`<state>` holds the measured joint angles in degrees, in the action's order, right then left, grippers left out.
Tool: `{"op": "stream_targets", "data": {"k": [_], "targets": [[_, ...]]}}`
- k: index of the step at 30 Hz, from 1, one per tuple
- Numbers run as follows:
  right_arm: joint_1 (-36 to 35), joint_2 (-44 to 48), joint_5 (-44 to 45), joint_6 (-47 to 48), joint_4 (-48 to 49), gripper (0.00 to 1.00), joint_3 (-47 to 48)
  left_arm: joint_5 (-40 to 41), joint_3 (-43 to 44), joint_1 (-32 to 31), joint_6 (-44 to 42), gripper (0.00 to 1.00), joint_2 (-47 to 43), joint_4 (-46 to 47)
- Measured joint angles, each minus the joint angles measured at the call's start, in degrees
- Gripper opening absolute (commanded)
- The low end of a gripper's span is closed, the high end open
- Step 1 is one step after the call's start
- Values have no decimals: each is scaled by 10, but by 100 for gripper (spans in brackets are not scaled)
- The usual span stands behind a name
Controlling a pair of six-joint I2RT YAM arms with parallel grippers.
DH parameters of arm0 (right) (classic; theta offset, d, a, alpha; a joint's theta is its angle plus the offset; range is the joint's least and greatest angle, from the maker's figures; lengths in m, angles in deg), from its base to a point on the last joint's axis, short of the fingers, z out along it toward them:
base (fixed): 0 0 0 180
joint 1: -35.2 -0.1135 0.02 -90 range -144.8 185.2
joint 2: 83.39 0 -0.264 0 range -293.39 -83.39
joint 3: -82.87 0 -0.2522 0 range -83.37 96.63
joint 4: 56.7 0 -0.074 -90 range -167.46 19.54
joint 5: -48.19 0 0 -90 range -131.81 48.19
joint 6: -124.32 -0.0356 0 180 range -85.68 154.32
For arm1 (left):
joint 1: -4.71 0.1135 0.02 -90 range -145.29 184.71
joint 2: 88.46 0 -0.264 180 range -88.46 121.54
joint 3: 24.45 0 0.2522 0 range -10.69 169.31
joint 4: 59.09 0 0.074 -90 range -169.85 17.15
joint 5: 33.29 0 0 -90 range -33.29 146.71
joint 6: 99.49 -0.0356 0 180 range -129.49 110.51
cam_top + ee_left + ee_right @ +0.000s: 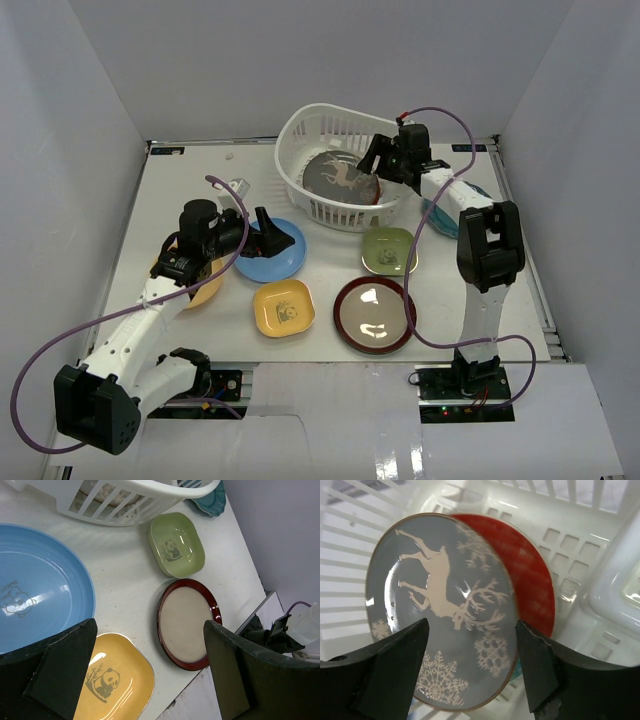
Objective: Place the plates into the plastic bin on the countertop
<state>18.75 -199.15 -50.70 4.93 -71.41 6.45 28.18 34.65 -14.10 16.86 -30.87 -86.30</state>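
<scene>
While the white plastic bin (pixel 322 208) is being shown at the upper middle of the top view, two plates are being carried inside it. A grey plate with a white reindeer and snowflakes (pixel 440 605) is being seen lying partly over a red patterned plate (pixel 532 580). The right gripper (pixel 380 160) is being held over the bin's right side, above these two, its fingers (pixel 395 665) being kept apart with nothing clamped between them.

Below the bin, on the white countertop (pixel 190 190), the other plates are being displayed. A green panda dish (pixel 389 250) is being shown just below the bin's right end, with a maroon-rimmed beige plate (pixel 375 314) under it in the frame. A yellow panda dish (pixel 284 308) is being seen to the left of that. Above the yellow dish, a light blue plate (pixel 272 258) is being overhung by the left gripper (pixel 265 228), whose fingers (pixel 55 675) are likewise being held wide apart and empty. An orange-yellow plate (pixel 205 288) is being largely covered by the left arm. At the right, a teal scalloped plate (pixel 440 217) is being partly hidden behind the right arm.
</scene>
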Motion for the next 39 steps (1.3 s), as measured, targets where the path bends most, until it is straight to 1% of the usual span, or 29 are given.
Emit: {"op": "stream_targets", "data": {"k": [1, 5, 6, 8, 11, 12, 13, 14, 15, 16, 18, 19, 20, 21, 22, 23, 24, 26, 27, 29, 32, 35, 37, 38, 39], "targets": [[-3, 0, 7, 12, -14, 84, 3, 1, 0, 0, 0, 98, 0, 0], [-14, 0, 46, 61, -72, 98, 46, 5, 0, 0, 0, 98, 0, 0], [-16, 0, 59, 73, -83, 98, 60, 6, 0, 0, 0, 98, 0, 0], [-24, -2, 85, 99, -111, 96, 101, 8, 0, 0, -1, 98, 0, 0], [-32, 2, 121, 123, -120, 100, 135, 10, 0, 0, -2, 98, 0, 0], [-34, 7, 131, 127, -121, 94, 134, 10, 0, 0, -2, 98, 0, 0], [-36, 15, 142, 130, -122, 83, 129, 10, 0, 0, -3, 98, 0, 0], [-35, 26, 151, 132, -118, 77, 115, 10, 0, 0, -3, 98, -1, 0], [-32, 44, 157, 123, -111, 59, 89, 11, 0, 0, -3, 98, -1, 0], [-26, 68, 163, 118, -109, 44, 59, 11, 0, 0, -4, 98, -1, 0], [2, 143, 165, 85, -63, 19, -52, 10, 0, 0, -4, 98, -3, 0], [24, 184, 163, 65, -47, 18, -112, 10, 0, 0, -4, 98, -5, 0], [55, 230, 156, 36, -24, 18, -177, 10, 0, 0, -4, 98, -7, 0], [89, 268, 150, 10, 4, 20, -232, 10, 0, 0, -4, 98, -10, 0], [129, 306, 143, -17, 40, 35, -292, 10, 0, 0, -4, 98, -13, 0], [174, 335, 136, -45, 68, 44, -346, 9, 0, 0, -4, 98, -16, 0], [210, 355, 136, -66, 91, 57, -389, 7, 0, 0, -4, 98, -18, 0], [260, 377, 136, -100, 121, 64, -468, 6, 0, 0, -3, 98, -21, 0], [271, 379, 134, -111, 126, 65, -494, 5, 0, 0, -3, 98, -22, 0], [285, 379, 125, -134, 143, 65, -545, 3, 0, 0, -3, 98, -23, 0], [313, 375, 107, -172, 179, 66, -598, 0, 0, 0, -3, 98, -23, 0], [346, 342, 87, -203, 217, 66, -616, -5, 0, 0, -3, 98, -23, 0], [355, 309, 75, -223, 254, 64, -619, -7, 0, 0, -3, 98, -23, 0], [355, 292, 68, -232, 277, 62, -621, -8, 0, 0, -3, 98, -23, 0], [355, 276, 58, -246, 309, 58, -624, -9, 0, 0, -3, 98, -23, 0]]}}
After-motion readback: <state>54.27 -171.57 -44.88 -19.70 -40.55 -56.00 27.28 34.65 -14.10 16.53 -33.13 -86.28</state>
